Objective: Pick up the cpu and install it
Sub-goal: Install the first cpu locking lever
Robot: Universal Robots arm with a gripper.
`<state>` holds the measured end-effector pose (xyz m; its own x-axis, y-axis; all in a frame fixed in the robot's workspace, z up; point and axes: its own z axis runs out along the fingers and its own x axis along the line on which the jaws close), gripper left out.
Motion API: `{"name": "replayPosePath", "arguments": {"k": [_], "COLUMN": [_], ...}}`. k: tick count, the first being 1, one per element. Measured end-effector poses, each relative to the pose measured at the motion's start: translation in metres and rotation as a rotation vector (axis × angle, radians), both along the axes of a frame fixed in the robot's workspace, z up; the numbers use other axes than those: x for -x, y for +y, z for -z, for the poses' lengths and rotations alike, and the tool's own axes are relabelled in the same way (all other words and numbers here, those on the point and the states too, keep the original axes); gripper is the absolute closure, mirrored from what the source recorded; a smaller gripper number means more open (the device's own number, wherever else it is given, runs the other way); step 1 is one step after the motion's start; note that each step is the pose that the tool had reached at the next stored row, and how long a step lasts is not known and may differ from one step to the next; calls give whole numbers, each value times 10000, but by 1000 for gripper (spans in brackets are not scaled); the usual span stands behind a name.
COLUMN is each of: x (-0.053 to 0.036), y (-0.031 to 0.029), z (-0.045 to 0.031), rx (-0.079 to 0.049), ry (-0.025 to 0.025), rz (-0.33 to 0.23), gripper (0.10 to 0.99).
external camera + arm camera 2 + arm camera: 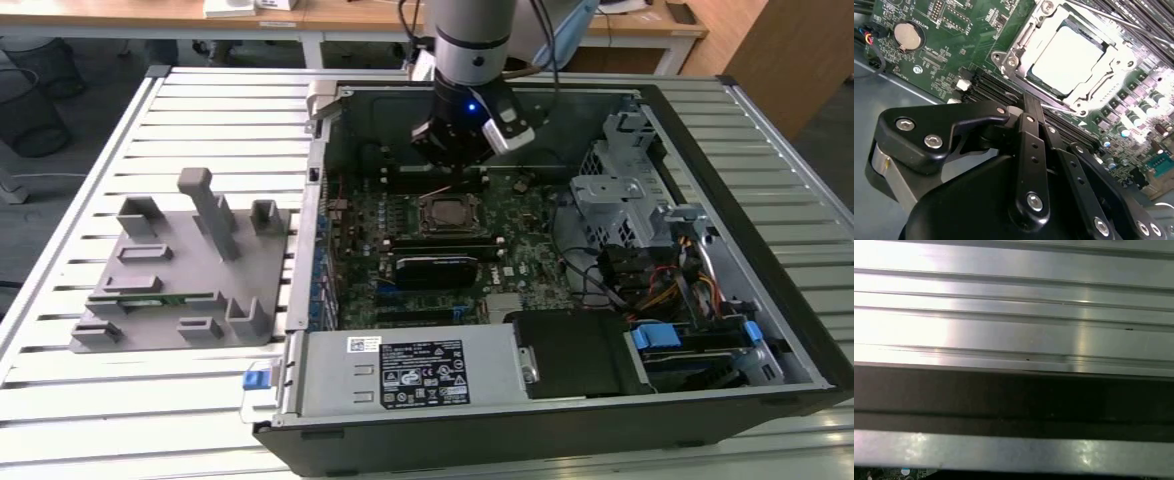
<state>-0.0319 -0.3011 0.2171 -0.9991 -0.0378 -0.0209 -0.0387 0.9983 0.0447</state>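
So in the exterior view the arm (470, 40) comes down from the far side into an open PC case (747, 300) lying on a slatted metal table (160, 400), and the gripper (454, 158) hangs just above the motherboard (400, 225), a bit beyond the socket (446, 212). The cpu (445, 211) looks like it's sitting in that socket, roughly mid-board. A black heatsink block (430, 268) is just on the near side of the socket, the power supply (400, 372) runs along the near edge of the case, and drive cages with cables are on the exterior view's right. On the table at the exterior view's left there's a grey holder (180, 270) with slots and posts. In the second wrist view you're looking past the black gripper (1029, 107), whose fingers (1031, 120) are pressed together with nothing between them. Beyond their tips the cpu (1066, 57), pale and shiny, lies flat inside the metal socket frame (1014, 60), apart from the gripper. There's a coin battery (907, 35) off on the green board too. The first wrist view has bright table slats (1014, 315) and a dark band of case wall (1014, 395) across them.
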Motion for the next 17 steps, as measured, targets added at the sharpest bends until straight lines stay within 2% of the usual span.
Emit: {"name": "replayPosePath", "arguments": {"k": [5, 17], "x": [-38, -39], "y": [0, 0], "z": [43, 161], "rx": [0, 0], "ry": [-1, 0], "rz": [-1, 0], "gripper": [980, 980]}}
